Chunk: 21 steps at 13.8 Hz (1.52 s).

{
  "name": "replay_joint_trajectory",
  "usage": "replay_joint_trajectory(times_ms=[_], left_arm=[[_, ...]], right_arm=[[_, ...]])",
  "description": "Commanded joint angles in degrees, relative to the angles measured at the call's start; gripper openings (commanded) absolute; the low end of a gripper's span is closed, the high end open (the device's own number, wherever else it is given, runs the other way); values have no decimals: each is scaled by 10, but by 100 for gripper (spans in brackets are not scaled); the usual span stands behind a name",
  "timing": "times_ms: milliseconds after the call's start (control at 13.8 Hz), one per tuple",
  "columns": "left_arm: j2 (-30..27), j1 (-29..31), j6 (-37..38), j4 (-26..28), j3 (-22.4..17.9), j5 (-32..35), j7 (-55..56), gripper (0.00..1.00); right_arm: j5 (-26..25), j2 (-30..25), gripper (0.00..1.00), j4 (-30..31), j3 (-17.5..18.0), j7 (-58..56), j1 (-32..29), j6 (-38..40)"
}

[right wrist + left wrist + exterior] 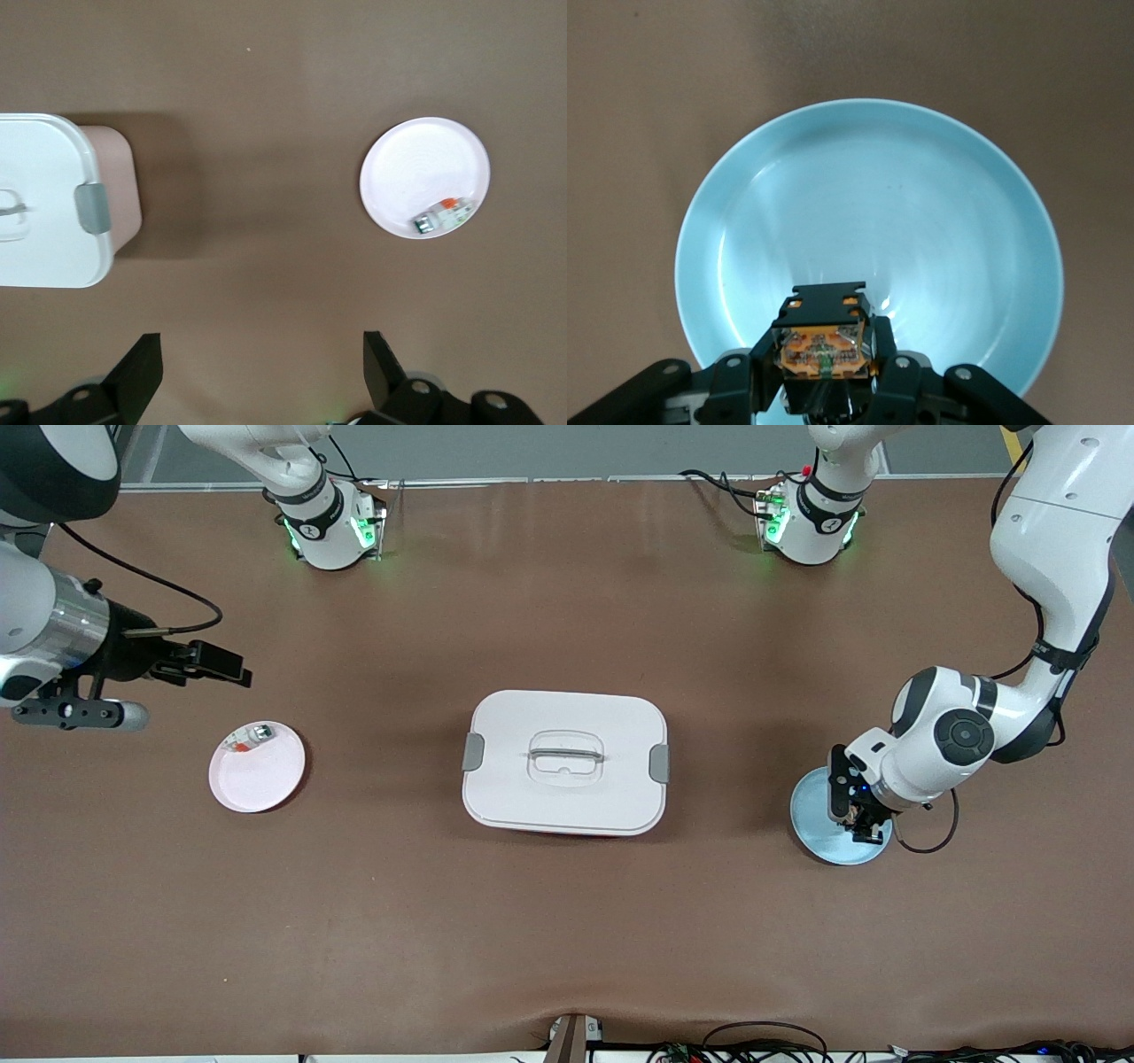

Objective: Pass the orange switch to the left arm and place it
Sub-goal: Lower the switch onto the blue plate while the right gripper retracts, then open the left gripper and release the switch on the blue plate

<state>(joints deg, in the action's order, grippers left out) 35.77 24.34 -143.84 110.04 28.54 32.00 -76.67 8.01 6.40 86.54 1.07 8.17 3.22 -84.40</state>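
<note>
The orange switch (826, 343), a tiny black block with an orange middle, is clamped between the fingers of my left gripper (824, 372). That gripper (861, 828) is low over the light-blue plate (815, 815) at the left arm's end of the table. In the left wrist view the plate (868, 195) fills most of the picture under the switch. The white lidded box (565, 762) stands in the middle of the table. My right gripper (239, 671) hangs open and holds nothing, over bare table beside the pink plate (261, 779).
A small clear-and-grey part (252, 737) with green and red bits lies on the pink plate (416, 164). The box's grey latch (91, 208) and one corner show in the right wrist view. Cables lie along the table's front edge (762, 1041).
</note>
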Motion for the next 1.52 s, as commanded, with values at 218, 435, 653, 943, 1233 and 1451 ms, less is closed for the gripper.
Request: replay_joint_trajectory(times_ms=[218,435,653,943,1233,1451], left_arm=[[14,7,-35,11,5,52,-4,6],[14,7,-46,19,5,63,-2,6],[12,8,-46,28,5,63,11,19],[-9,19,-41,36,7,61,71,100],[-78,21,39,32,48,18,185,100],[-139,26,81,26,69,-75,255,100]], right_arm=[[-46,-51,100,54,11,-50,-43,-4],[-58,-70,100,68,11,-50,-53,-13],[-65,-87,100,73,11,-50,-62,-23],[-65,-136,100,141,12,-51,-66,-73],[-65,-168,100,161,11,-86,-68,-89],[-65,-159,100,125,11,-74,-69,-82]])
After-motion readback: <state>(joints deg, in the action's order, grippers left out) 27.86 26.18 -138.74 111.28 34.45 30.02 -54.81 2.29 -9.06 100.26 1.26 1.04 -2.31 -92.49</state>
